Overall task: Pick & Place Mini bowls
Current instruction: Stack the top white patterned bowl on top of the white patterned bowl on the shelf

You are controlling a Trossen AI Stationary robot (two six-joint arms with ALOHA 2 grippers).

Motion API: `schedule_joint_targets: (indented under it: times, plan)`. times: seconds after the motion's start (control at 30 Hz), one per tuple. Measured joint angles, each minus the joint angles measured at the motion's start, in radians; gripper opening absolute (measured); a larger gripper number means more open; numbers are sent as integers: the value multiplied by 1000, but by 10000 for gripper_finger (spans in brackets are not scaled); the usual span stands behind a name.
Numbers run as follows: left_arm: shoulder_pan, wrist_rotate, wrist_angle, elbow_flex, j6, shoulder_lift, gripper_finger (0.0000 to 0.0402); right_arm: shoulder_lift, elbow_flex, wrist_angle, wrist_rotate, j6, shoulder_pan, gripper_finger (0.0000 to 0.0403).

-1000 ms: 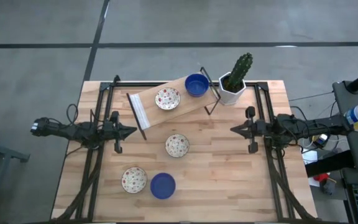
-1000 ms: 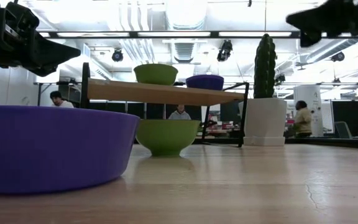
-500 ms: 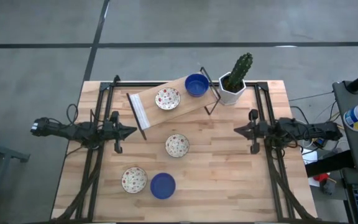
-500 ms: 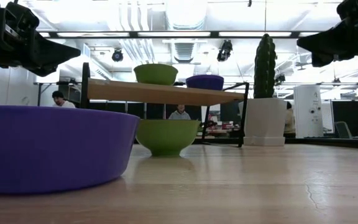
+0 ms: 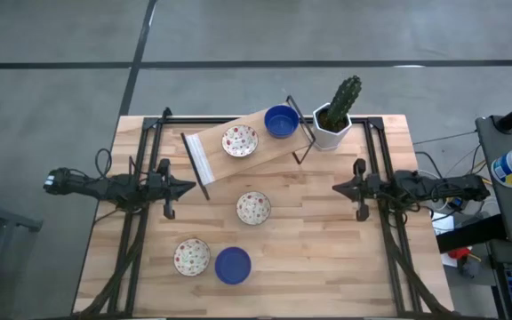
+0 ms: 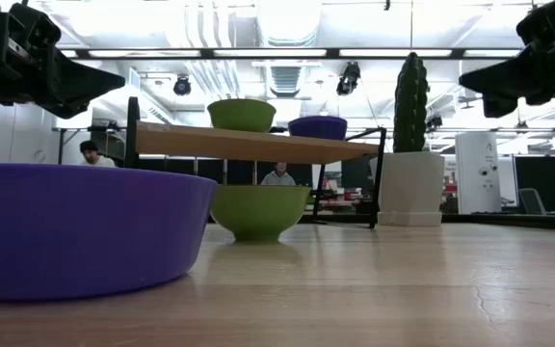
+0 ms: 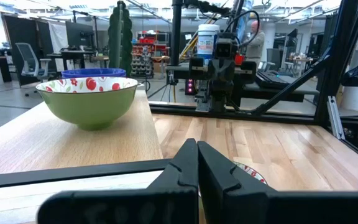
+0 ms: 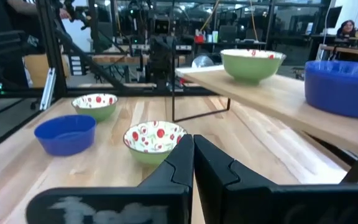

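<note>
Bowls first, since that's what I'm sizing up. Five small round bowls show from above: a cream-white speckled bowl (image 5: 240, 140) and a solid deep blue bowl (image 5: 280, 122) sit on the raised wooden shelf board (image 5: 210, 151) at the back, another speckled bowl (image 5: 253, 208) sits mid-worktop (image 5: 327, 258), and near the front edge a third speckled bowl (image 5: 192, 257) is just beside a second blue bowl (image 5: 233, 266). The white hexagonal cactus pot (image 5: 332, 127) stands next to the shelf, not my problem.

Left gripper (image 5: 188, 188) hangs over the left side of the worktop, right gripper (image 5: 336, 187) over the right side, both well apart from any bowl. On both wrist cams the jaws are pressed together with nothing between them.

My read on handling: these look like hard glazed or melamine-type bowls, stiff, light, and probably slick. Walls are thin and flare outward, so squeezing across the whole bowl seems like a bad idea. I'd pinch the rim, one finger inside and one outside, coming down from above. The mid-worktop speckled bowl (image 8: 153, 137) has open space all round, so it's the easy pick. The front pair sit close together, so I'd grab each on the side away from its neighbour. A light bowl might skid if nudged before the jaws close.
</note>
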Motion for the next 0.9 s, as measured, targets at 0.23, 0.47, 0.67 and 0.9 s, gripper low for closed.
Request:
schedule_joint_targets:
  times: [0.23,0.47,0.67,0.9]
  plan:
    - [0,0,0,0,0,0,0,6,-11,5,0,-2,0,9]
    - [0,0,0,0,0,0,0,6,-11,5,0,-1,0,9]
    - [0,0,0,0,0,0,0,5,-11,5,0,0,0,9]
    - [0,0,0,0,0,0,0,5,-11,6,0,0,0,9]
